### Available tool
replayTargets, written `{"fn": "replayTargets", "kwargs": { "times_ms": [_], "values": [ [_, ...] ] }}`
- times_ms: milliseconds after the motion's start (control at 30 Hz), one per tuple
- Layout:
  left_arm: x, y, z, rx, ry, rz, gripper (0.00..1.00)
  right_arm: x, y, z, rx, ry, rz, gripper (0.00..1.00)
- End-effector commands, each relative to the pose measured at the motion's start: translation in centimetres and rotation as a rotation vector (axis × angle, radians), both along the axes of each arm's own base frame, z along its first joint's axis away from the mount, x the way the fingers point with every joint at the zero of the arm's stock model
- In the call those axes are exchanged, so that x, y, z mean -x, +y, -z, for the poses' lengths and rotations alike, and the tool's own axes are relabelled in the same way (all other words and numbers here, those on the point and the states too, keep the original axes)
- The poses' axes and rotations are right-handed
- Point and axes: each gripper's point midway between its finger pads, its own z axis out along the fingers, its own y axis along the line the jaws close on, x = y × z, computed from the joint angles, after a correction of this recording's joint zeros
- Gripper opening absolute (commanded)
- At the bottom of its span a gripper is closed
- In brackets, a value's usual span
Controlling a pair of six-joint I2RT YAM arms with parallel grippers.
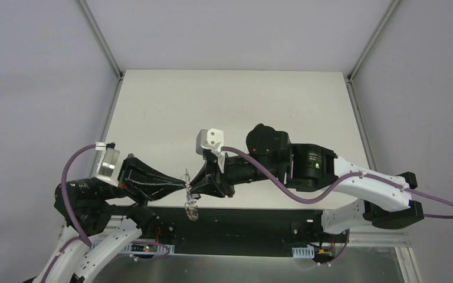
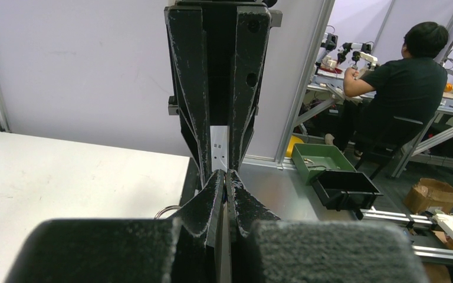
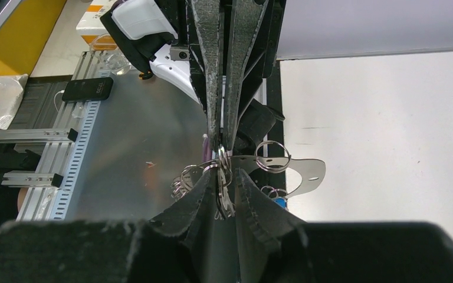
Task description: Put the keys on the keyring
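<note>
The task looks mid-way at best: the left hand [image 1: 184, 186] and the right hand [image 1: 194, 188] meet tip to tip above the near edge of the pale worktop [image 1: 230, 106], with the thin grey wire keyring fringed with small silver keys [image 1: 191, 209] hanging between and just below them. Both hands are pinched nearly closed. The left one seems to nip a wire loop at the top of the bunch, and the right one is still slightly open around a thin silver piece [image 3: 225, 197] that could be a key or a ring. A small round silver split ring [image 3: 271, 154] and a flat curved silver plate [image 3: 309, 171] stick out beside the right fingers, and a speck of blue, probably the blue-headed key [image 3: 279, 202], shows below them. Whether that key is threaded on cannot be told, and no black-headed key can be made out. The fingers cover the contact point, and in the left wrist view only a sliver of wire shows.
</note>
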Motion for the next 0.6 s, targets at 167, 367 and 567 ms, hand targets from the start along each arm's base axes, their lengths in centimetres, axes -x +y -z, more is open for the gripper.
{"fn": "replayTargets", "kwargs": {
  "times_ms": [167,367,567],
  "values": [
    [0.59,0.29,-1.24,0.038,-0.062,0.008,0.00,0.19,0.77,-2.68,-0.087,0.012,-0.029,0.21],
    [0.52,0.28,-1.21,0.039,-0.062,0.005,0.00,0.21,0.87,-2.66,-0.092,0.018,-0.035,0.13],
    [0.30,0.18,-0.93,0.036,-0.057,0.001,0.00,0.40,0.98,-2.42,-0.089,0.024,-0.047,0.00]
  ]
}}
